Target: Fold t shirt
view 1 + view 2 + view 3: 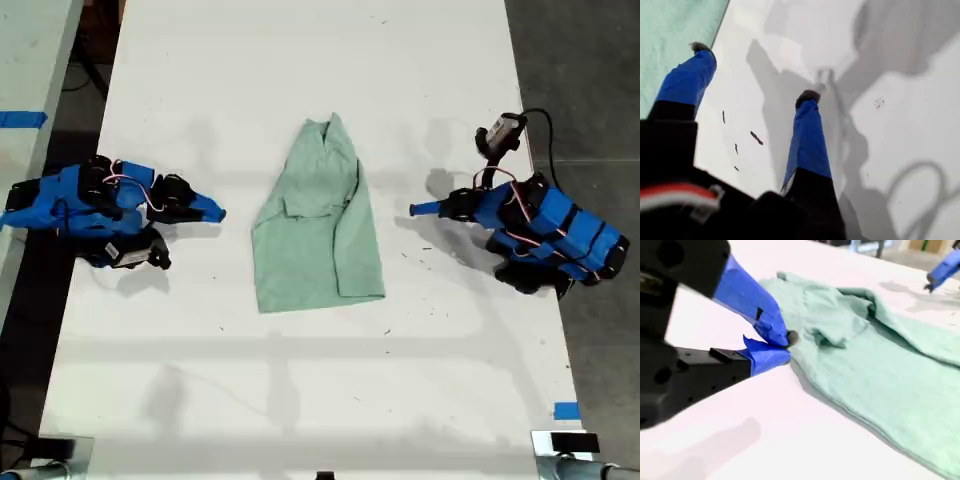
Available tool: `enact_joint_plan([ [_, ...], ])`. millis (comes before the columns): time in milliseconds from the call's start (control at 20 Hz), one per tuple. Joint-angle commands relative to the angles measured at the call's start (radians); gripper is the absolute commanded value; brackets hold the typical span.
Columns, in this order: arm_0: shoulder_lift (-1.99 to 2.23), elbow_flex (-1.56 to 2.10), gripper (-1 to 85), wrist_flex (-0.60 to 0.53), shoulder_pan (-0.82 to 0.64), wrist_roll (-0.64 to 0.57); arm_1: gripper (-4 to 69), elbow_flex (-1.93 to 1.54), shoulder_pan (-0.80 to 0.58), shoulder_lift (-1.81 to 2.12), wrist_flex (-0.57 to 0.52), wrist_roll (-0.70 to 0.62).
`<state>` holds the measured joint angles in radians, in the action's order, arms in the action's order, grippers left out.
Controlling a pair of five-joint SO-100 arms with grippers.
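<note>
Presently the small pale mint-green soft cloth t shirt lies rumpled, partly folded, mid-way on the white surface, while my first gripper, fingers apart, and my second gripper, fingers together on nothing, flank it, apparently between folds.

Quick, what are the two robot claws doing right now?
My first gripper: open, holding nothing, beside the t shirt.
My second gripper: shut, empty, tips at the shirt's edge.
</note>
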<state>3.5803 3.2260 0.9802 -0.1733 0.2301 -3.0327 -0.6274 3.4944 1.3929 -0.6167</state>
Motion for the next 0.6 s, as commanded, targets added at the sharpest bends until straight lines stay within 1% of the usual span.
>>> enact_joint_plan([
  [0, -0.222, -0.155, -0.3, -0.011, 0.066, 0.112, 32.3, -0.028, -0.009, 0.011, 0.005, 0.009],
  [50, -0.449, -0.298, -0.3, -0.018, 0.078, 0.104, 32.3, -0.028, -0.011, 0.011, 0.005, 0.009],
  [100, -0.721, -0.489, -0.3, 0.005, 0.091, 0.08, 32.3, -0.028, -0.012, 0.011, 0.005, 0.009],
  [150, -0.968, -0.693, -0.3, 0.051, 0.097, 0.054, 32.3, -0.028, -0.014, 0.011, 0.005, 0.009],
  [250, -1.308, -0.962, 0.3, 0.087, 0.106, -0.008, 32.3, -0.028, -0.011, 0.011, 0.005, 0.012],
  [300, -1.42, -1.003, 1.8, 0.086, 0.103, -0.006, 32.1, -0.028, -0.009, 0.011, 0.006, 0.014],
  [350, -1.508, -1.011, 2.3, 0.067, 0.11, 0.02, 31.9, -0.028, -0.008, 0.011, 0.006, 0.014],
  [450, -1.637, -1.017, 2.1, 0.005, 0.149, 0.072, 31.6, -0.028, -0.008, 0.011, 0.006, 0.008],
  [500, -1.695, -1.026, 6.8, -0.017, 0.152, 0.074, 31.5, -0.028, -0.008, 0.011, 0.006, 0.006],
  [550, -1.747, -1.048, 17.0, -0.02, 0.15, 0.077, 31.4, -0.028, -0.008, 0.011, 0.006, 0.006],
])
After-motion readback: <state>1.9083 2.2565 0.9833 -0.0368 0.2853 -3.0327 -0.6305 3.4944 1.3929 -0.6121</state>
